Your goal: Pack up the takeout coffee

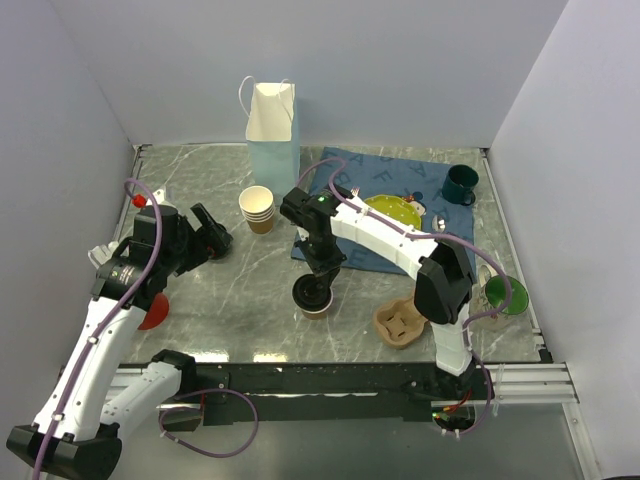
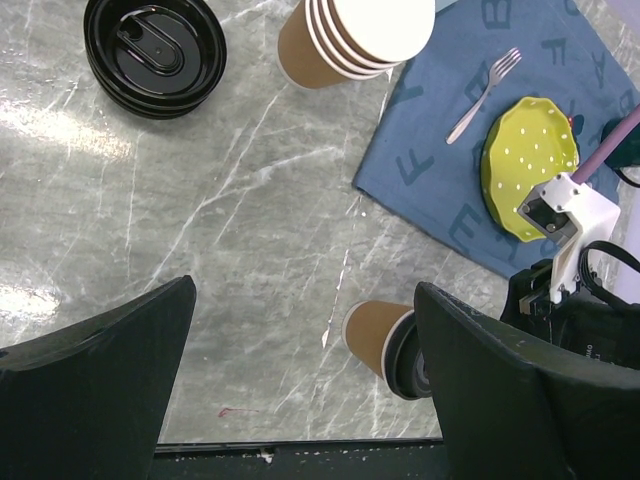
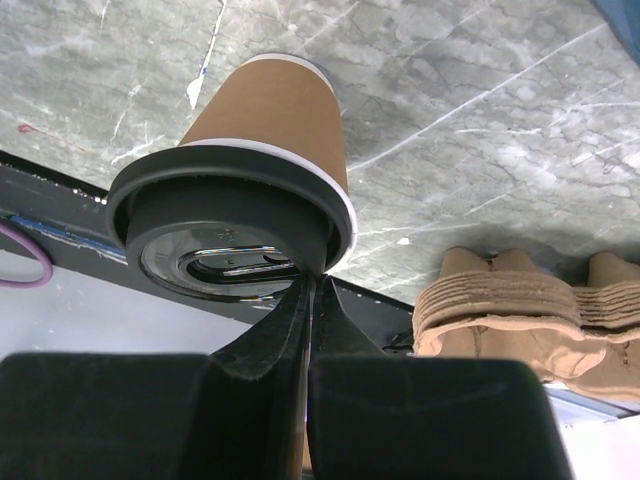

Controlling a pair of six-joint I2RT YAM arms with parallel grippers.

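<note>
The coffee [image 3: 270, 120] stands on the table [image 1: 240, 300] well in front of the bag [image 1: 271, 130], a little to its right, toward the table's front edge. The right gripper [image 3: 312, 290] hangs over it with its jaws closed together and the tips touching the near rim of the black lid [image 3: 225, 235]. We cannot tell whether any of the rim is pinched between them. The left gripper [image 2: 305, 295] is spread wide and holds nothing, off to the left in front of the bag.

We judge the step in hand to be pressing the lid down onto the coffee. Closed tips on the lid's edge give no lift, and pulling there could pop the lid. Once the lid is on, we would back off, spread the jaws, come down to the brown wall below the lid and close gently, since paper buckles. Then we would lift straight up and keep it level on the way to the bag, whose mouth faces up.

The coffee is upright, with the lid up and the narrow base down, so its long axis is vertical. It has no handle, so any side serves for the grip.
</note>
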